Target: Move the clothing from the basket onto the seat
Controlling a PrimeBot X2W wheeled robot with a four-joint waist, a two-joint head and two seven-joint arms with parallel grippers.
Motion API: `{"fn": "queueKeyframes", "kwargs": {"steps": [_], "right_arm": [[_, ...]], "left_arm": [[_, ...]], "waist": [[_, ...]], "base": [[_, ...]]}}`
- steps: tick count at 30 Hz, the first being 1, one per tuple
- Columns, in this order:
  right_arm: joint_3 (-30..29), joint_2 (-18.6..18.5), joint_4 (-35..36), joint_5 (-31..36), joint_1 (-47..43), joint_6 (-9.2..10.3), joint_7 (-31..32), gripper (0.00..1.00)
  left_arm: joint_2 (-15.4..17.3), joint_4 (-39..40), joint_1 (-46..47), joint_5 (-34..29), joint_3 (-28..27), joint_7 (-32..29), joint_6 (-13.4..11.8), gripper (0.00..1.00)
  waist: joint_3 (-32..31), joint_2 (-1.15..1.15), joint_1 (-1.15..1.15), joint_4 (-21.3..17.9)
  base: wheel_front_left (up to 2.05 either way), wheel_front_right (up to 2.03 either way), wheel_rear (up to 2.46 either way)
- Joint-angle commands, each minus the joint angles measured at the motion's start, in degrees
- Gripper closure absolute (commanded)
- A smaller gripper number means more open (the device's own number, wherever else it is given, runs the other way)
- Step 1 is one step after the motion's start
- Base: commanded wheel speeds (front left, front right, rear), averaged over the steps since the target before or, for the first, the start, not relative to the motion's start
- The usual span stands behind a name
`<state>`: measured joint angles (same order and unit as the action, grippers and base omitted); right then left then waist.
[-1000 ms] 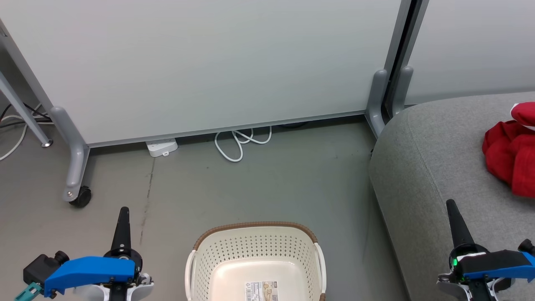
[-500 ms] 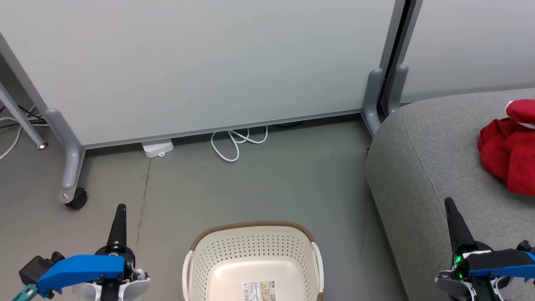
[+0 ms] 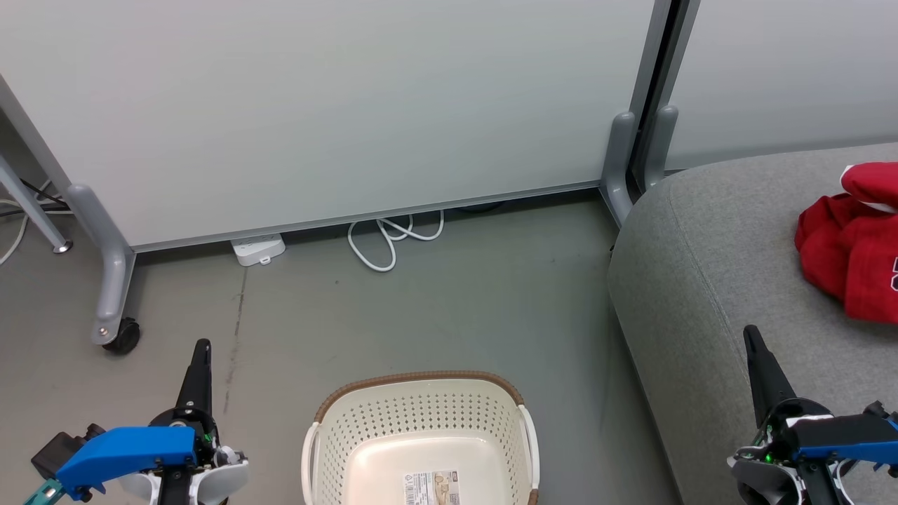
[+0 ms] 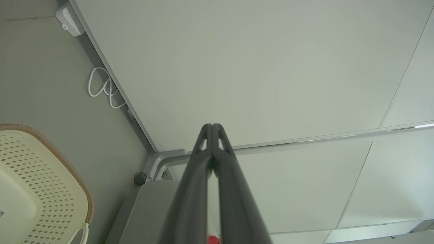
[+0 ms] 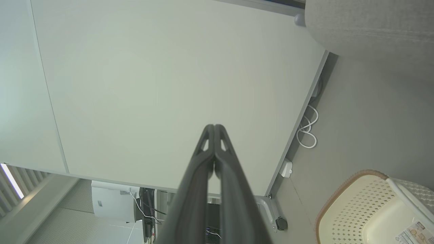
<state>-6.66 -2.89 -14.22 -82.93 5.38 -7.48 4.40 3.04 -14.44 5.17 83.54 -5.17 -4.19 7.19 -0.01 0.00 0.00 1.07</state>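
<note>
While clothing (image 3: 842,259) lies on seat (image 3: 701,294) | basket (image 3: 421,414) sticker (image 3: 433,487) unreadable — left fingers (image 3: 198,372), right fingers (image 3: 763,372) together

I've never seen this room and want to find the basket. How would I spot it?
Start at the big pale wall panel and look down to the grey floor before it. The basket stands there, left of the grey sofa. It is the cream tub full of little holes, with a brown rim and a sticker inside.

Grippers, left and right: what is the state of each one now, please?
Left gripper: closed, fingers together, holding nothing.
Right gripper: closed, fingers together, holding nothing.
</note>
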Motion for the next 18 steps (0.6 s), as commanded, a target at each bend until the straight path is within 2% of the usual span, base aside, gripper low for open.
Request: {"fn": "queueKeyframes", "kwargs": {"steps": [1, 18], "right_arm": [[0.06, -0.02, 0.28, -1.21, 0.79, -0.02, 0.30, 1.00], [0.13, 0.02, 0.27, -8.58, 1.15, -0.02, 2.17, 1.00]], "left_arm": [[-0.01, 0.40, 1.10, 1.03, -0.49, -0.35, 0.45, 1.00], [-0.06, 0.53, 1.34, 8.08, -1.25, -2.21, 0.52, 1.00]], "waist": [[0.01, 0.00, 0.00, -0.06], [0.16, 0.00, 0.00, -0.91]], "base": [[0.00, 0.00, 0.00], [0.00, 0.00, 0.00]]}}
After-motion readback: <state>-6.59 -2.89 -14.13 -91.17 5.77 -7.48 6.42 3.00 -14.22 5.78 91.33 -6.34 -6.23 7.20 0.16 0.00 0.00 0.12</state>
